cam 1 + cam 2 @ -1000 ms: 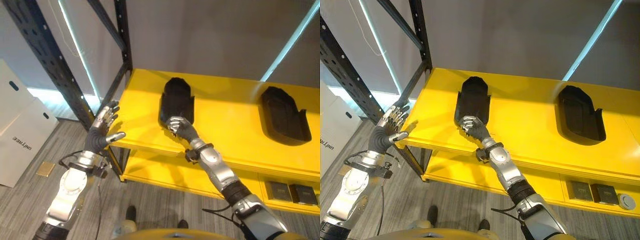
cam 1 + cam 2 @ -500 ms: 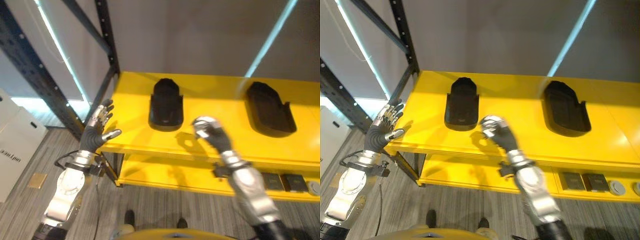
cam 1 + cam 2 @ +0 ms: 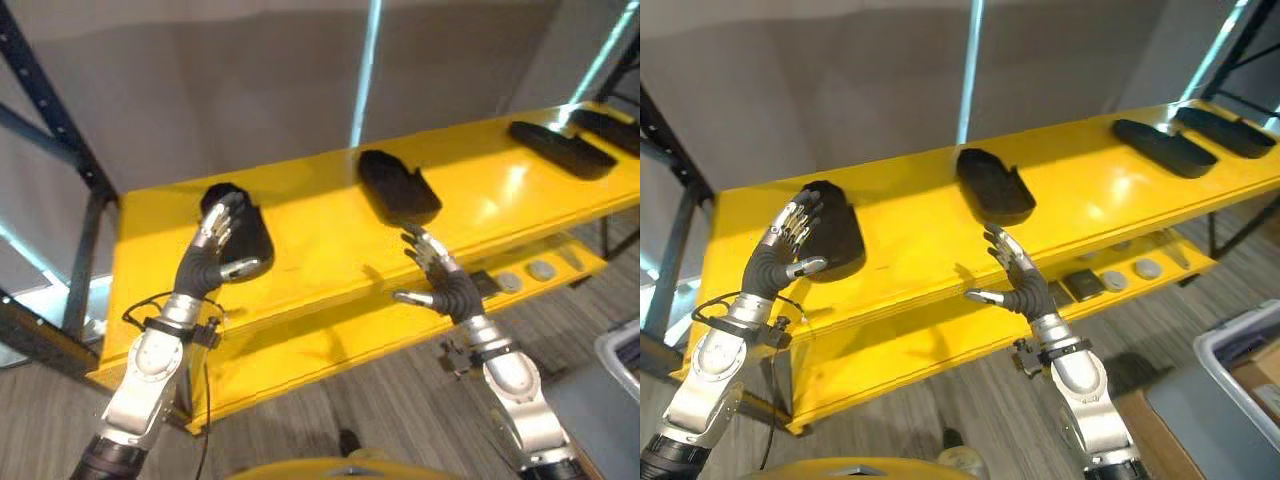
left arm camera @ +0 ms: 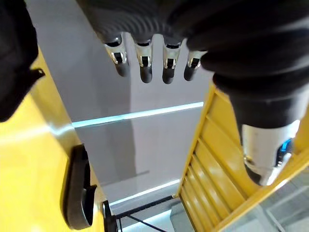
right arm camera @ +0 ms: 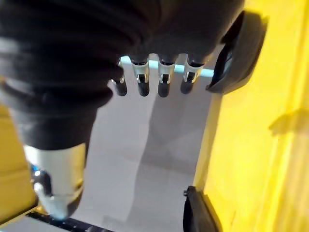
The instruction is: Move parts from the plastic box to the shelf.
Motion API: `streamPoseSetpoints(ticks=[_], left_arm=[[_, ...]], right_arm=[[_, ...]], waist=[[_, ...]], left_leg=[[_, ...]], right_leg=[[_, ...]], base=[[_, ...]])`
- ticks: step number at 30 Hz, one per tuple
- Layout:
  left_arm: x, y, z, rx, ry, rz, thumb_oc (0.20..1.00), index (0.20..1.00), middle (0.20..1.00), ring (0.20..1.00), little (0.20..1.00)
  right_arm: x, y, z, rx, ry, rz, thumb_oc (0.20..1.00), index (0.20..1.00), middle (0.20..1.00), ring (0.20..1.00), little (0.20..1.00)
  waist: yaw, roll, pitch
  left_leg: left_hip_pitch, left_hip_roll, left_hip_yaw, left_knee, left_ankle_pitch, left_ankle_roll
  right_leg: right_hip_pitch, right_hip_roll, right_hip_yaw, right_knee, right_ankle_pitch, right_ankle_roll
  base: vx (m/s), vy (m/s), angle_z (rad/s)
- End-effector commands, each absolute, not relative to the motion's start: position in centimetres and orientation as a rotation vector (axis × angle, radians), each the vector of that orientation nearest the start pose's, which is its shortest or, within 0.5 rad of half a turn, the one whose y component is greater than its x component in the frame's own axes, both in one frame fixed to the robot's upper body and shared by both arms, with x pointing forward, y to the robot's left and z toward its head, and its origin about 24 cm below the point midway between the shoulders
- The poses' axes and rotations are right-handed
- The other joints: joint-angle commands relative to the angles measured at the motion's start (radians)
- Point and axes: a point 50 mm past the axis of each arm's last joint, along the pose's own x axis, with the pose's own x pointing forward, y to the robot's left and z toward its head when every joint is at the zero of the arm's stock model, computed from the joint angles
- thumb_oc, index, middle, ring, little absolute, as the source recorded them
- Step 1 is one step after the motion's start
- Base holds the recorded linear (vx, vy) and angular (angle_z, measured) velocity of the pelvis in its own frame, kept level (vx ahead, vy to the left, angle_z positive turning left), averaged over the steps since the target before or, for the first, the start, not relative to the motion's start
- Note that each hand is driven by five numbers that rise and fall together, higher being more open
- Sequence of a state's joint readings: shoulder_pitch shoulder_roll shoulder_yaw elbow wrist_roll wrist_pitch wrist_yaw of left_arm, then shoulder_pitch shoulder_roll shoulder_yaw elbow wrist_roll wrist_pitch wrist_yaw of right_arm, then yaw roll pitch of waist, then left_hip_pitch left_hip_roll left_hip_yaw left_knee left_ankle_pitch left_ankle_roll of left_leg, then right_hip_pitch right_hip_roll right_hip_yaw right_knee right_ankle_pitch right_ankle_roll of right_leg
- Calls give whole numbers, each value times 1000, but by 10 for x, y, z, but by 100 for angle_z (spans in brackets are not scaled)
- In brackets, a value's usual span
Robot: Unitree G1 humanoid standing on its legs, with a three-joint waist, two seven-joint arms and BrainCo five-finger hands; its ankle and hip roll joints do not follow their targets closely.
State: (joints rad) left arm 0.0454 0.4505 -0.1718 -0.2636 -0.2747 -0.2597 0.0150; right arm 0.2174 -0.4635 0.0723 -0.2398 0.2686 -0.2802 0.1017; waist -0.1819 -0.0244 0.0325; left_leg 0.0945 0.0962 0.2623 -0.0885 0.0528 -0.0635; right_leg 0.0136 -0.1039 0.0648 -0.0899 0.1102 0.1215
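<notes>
Both robot hands, the left robot hand [image 3: 207, 262] and right robot hand [image 3: 443, 286], hung empty with fingers spread before the yellow shelf [image 3: 320, 235], where black parts [image 3: 398, 186] lay. Next step, seemingly: fetching another from the plastic box [image 3: 1250, 360].

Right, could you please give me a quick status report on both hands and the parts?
Left hand open, right hand open, both empty. Four black parts on the yellow shelf. Nothing in the way.
</notes>
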Motion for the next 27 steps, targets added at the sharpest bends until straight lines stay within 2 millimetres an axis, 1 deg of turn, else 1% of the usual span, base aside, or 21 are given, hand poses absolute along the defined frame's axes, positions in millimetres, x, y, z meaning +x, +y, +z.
streamPoseSetpoints(ticks=[1, 2, 3, 4, 5, 6, 8, 9, 10, 11, 12, 14, 16, 17, 19, 20, 21, 22, 23, 25, 27], left_arm=[[236, 172, 127, 165, -482, -248, 1000, 1000, 1000, 1000, 1000], [236, 172, 127, 167, -479, -250, 1000, 1000, 1000, 1000, 1000], [235, 173, 125, 172, -470, -252, 1000, 1000, 1000, 1000, 1000], [236, 173, 123, 229, -474, -250, 1000, 1000, 1000, 1000, 1000], [234, 170, 121, 295, -473, -298, 1000, 1000, 1000, 1000, 1000], [235, 170, 121, 296, -473, -300, 1000, 1000, 1000, 1000, 1000], [234, 166, 118, 302, -455, -355, 1000, 1000, 1000, 1000, 1000], [234, 166, 118, 302, -455, -355, 1000, 1000, 1000, 1000, 1000], [235, 165, 114, 279, -431, -383, 1000, 1000, 1000, 1000, 1000], [236, 159, 107, 239, -385, -452, 1000, 1000, 1000, 1000, 1000], [237, 157, 103, 240, -361, -489, 1000, 1000, 1000, 1000, 1000], [237, 153, 100, 312, -330, -595, 1000, 1000, 1000, 1000, 1000], [237, 157, 93, 402, -279, -659, 1000, 1000, 1000, 1000, 1000], [236, 161, 82, 421, -221, -668, 1000, 1000, 1000, 1000, 1000], [235, 167, 65, 488, -150, -660, 1000, 1000, 1000, 1000, 1000], [234, 170, 55, 530, -112, -660, 1000, 1000, 1000, 1000, 1000], [232, 176, 43, 551, -56, -648, 1000, 1000, 1000, 1000, 1000], [226, 187, 18, 585, 55, -619, 1000, 1000, 1000, 1000, 1000], [227, 186, 18, 586, 53, -618, 1000, 1000, 1000, 1000, 1000], [216, 193, -11, 658, 173, -631, 1000, 1000, 1000, 1000, 1000], [200, 202, -43, 626, 328, -589, 1000, 1000, 1000, 1000, 1000]], right_arm=[[218, -205, 95, -195, -325, 190, 1000, 1000, 1000, 1000, 1000], [217, -208, 91, -216, -305, 175, 1000, 1000, 1000, 1000, 1000], [214, -215, 81, -277, -256, 142, 1000, 1000, 1000, 1000, 1000], [209, -228, 65, -405, -181, 88, 1000, 1000, 1000, 1000, 1000], [200, -246, 42, -429, -68, -1, 1000, 1000, 1000, 1000, 1000], [200, -246, 41, -428, -69, -3, 1000, 1000, 1000, 1000, 1000], [189, -260, 14, -379, 57, -91, 1000, 1000, 1000, 1000, 1000], [189, -260, 14, -379, 57, -91, 1000, 1000, 1000, 1000, 1000], [183, -266, -2, -351, 131, -133, 1000, 1000, 1000, 1000, 1000], [171, -272, -34, -280, 278, -204, 1000, 1000, 1000, 1000, 1000], [163, -276, -49, -265, 356, -232, 1000, 1000, 1000, 1000, 1000], [152, -279, -72, -256, 483, -248, 1000, 1000, 1000, 1000, 1000], [147, -276, -87, -249, 571, -232, 1000, 1000, 1000, 1000, 1000], [141, -275, -98, -246, 639, -223, 1000, 1000, 1000, 1000, 1000], [137, -268, -110, -237, 715, -190, 1000, 1000, 1000, 1000, 1000], [131, -267, -117, -242, 765, -181, 1000, 1000, 1000, 1000, 1000], [127, -266, -123, -249, 812, -172, 1000, 1000, 1000, 1000, 1000], [116, -264, -132, -238, 889, -169, 1000, 1000, 1000, 1000, 1000], [117, -264, -132, -238, 889, -169, 1000, 1000, 1000, 1000, 1000], [107, -261, -140, -251, 965, -150, 1000, 1000, 1000, 1000, 1000], [96, -260, -147, -268, 1034, -135, 1000, 1000, 1000, 1000, 1000]], waist=[[32, -3, 20], [31, -4, 20], [30, -5, 20], [31, -8, 20], [30, -9, 23], [30, -10, 23], [26, -10, 23], [26, -10, 23], [22, -9, 24], [21, -6, 24], [21, -4, 24], [23, 1, 27], [25, 3, 33], [29, 5, 34], [34, 7, 40], [39, 9, 42], [43, 10, 44], [51, 13, 47], [51, 13, 48], [57, 16, 48], [62, 20, 49]], left_leg=[[78, -4, -38, 1, -173, 46], [78, -4, -41, 1, -173, 46], [78, -3, -45, 1, -172, 46], [75, -3, -54, 1, -171, 44], [72, 0, -60, 1, -168, 41], [72, 0, -62, 1, -168, 41], [69, 2, -69, 1, -165, 38], [69, 2, -69, 1, -165, 38], [68, 3, -72, 1, -163, 36], [67, 3, -76, 1, -162, 33], [66, 3, -79, 1, -161, 32], [67, 4, -85, 1, -161, 30], [70, 5, -87, 1, -160, 26], [70, 6, -87, 1, -160, 24], [72, 7, -87, 1, -158, 22], [72, 8, -88, 1, -156, 21], [72, 9, -90, 1, -155, 20], [71, 9, -93, 1, -150, 20], [71, 9, -94, 1, -150, 20], [71, 9, -99, 1, -148, 19], [71, 7, -101, 1, -146, 18]], right_leg=[[33, -13, -43, 26, -132, 24], [34, -13, -44, 27, -132, 24], [37, -14, -47, 26, -133, 24], [42, -14, -56, 26, -137, 25], [45, -14, -66, 29, -140, 26], [46, -14, -68, 29, -141, 26], [49, -15, -76, 32, -144, 27], [49, -15, -76, 32, -144, 27], [49, -16, -82, 35, -146, 28], [54, -18, -90, 37, -148, 27], [57, -18, -95, 38, -149, 27], [62, -17, -101, 40, -152, 26], [66, -17, -108, 43, -155, 25], [68, -16, -110, 44, -155, 25], [68, -15, -112, 43, -156, 23], [68, -14, -114, 43, -157, 22], [70, -13, -116, 43, -158, 20], [72, -12, -119, 43, -159, 17], [73, -12, -119, 43, -160, 17], [77, -12, -124, 41, -162, 16], [78, -13, -128, 43, -163, 14]], base=[[-12, 3, -4], [0, 0, 0], [-26, -14, 5], [-30, -35, 14], [-23, -33, 23], [-12, -23, 26], [2, -8, 25], [8, -8, 26], [7, -12, 17], [14, -16, 16], [16, -17, 15], [13, -15, 13], [12, -15, 7], [5, -14, 4], [-3, -15, 5], [-2, -18, 6], [-5, -14, 6], [-2, -9, 4], [-1, -6, 6], [2, 1, 9], [-7, 10, 7]])
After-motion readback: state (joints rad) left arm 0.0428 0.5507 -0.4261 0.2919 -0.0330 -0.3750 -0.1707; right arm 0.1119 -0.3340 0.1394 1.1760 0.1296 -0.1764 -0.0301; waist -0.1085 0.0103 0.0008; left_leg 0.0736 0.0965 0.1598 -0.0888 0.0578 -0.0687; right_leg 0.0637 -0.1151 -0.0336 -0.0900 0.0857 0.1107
